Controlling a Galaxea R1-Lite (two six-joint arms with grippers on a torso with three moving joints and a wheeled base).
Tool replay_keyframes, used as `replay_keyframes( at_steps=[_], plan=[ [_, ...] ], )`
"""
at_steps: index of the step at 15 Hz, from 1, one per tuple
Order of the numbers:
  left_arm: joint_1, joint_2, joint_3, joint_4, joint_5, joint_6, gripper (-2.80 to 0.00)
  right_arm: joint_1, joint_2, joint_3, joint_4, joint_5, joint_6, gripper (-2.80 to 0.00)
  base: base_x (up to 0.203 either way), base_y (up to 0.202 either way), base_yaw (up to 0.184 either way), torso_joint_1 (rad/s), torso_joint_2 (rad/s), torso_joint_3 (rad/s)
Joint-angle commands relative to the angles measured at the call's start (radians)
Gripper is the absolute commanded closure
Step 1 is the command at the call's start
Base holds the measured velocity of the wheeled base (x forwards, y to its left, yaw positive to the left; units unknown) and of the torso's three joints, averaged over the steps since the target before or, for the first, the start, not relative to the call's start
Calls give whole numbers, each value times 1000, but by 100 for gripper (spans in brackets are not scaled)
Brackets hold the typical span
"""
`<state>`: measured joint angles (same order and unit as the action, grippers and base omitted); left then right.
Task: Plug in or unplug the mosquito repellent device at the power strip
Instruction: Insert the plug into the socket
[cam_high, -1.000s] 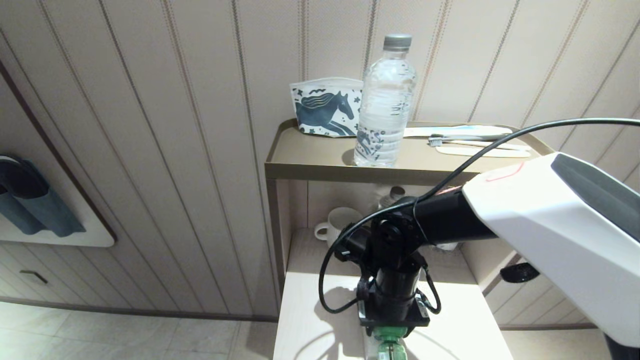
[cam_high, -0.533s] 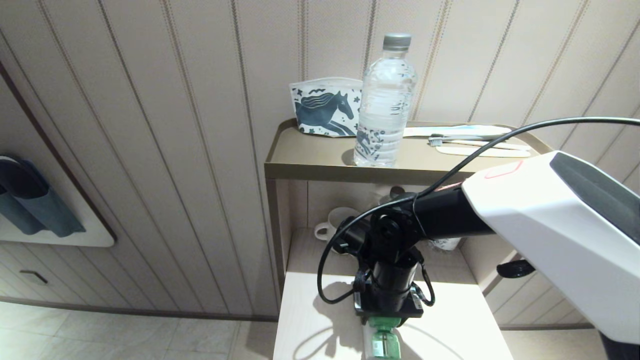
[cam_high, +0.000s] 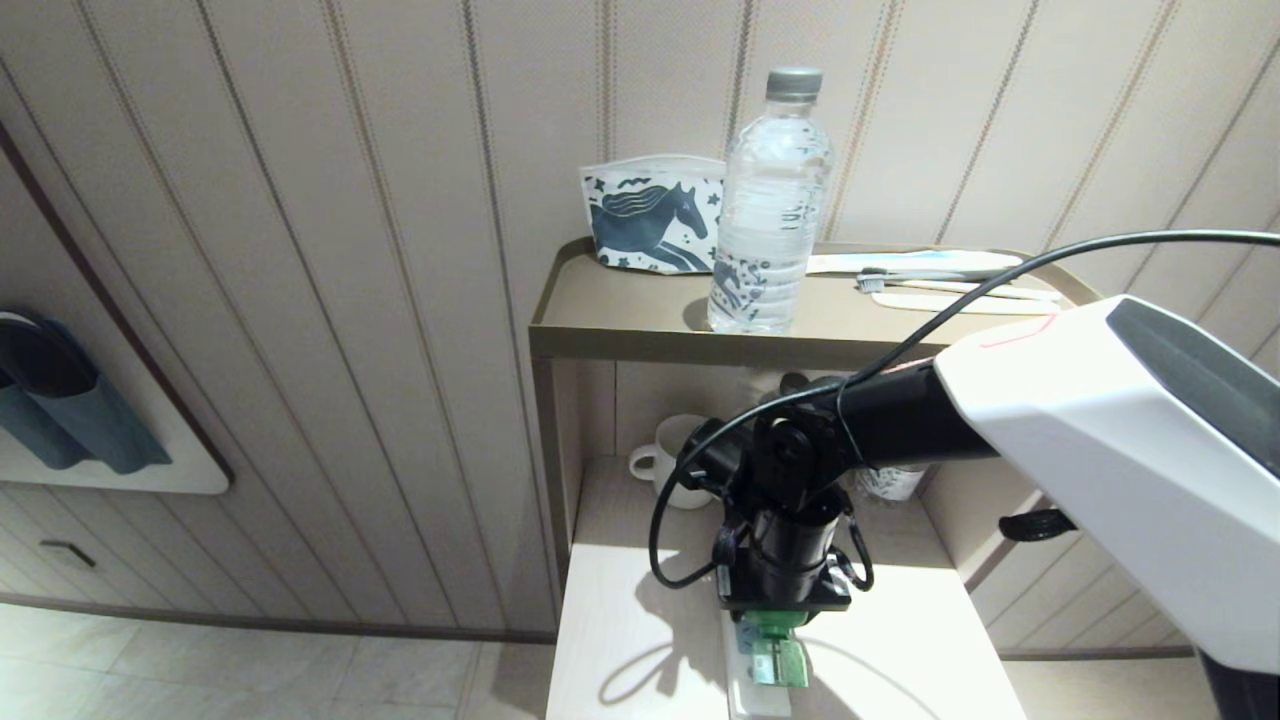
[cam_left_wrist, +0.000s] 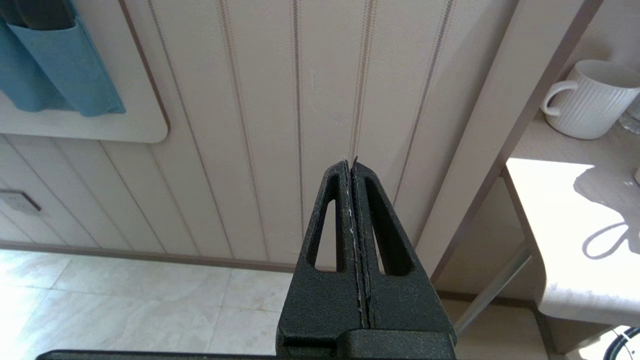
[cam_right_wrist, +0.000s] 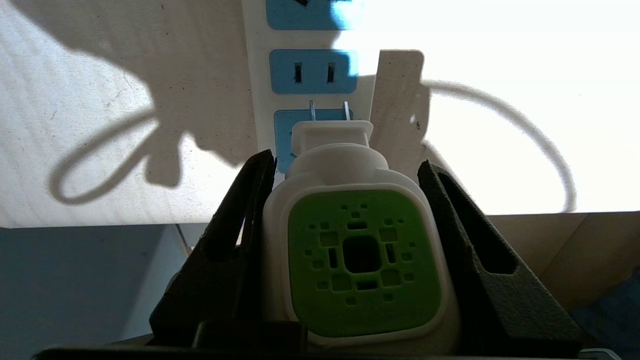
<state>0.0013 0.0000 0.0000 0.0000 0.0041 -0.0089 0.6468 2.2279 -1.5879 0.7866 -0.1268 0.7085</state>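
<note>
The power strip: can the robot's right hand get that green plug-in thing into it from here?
Probably yes. The right hand grips the mosquito repellent device, whose two prongs hang bare just over the power strip, and nothing lies between them and the blue sockets.

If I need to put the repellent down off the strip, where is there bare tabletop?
Bare pale wood tabletop lies left of the white power strip, and more on its right toward the table edge. Crowded: the back recess holding the white ribbed mug. The right gripper grips the white green-faced mosquito repellent device over the strip, prongs showing.
</note>
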Motion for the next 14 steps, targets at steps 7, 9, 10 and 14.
replay_keyframes(
  at_steps=[7,9,10,14],
  plan=[
    [0,2,0,0,1,0,0,1,43,-42,3,-1,-8,0,0,0,0,0,0,0],
    [0,2,0,0,1,0,0,-1,49,-42,3,-1,-9,0,0,0,0,0,0,0],
    [0,2,0,0,1,0,0,-1,50,-41,3,-1,-9,0,0,0,0,0,0,0],
    [0,2,0,0,1,0,0,-1,30,-20,5,-1,-9,0,0,0,0,0,0,0]
  ],
)
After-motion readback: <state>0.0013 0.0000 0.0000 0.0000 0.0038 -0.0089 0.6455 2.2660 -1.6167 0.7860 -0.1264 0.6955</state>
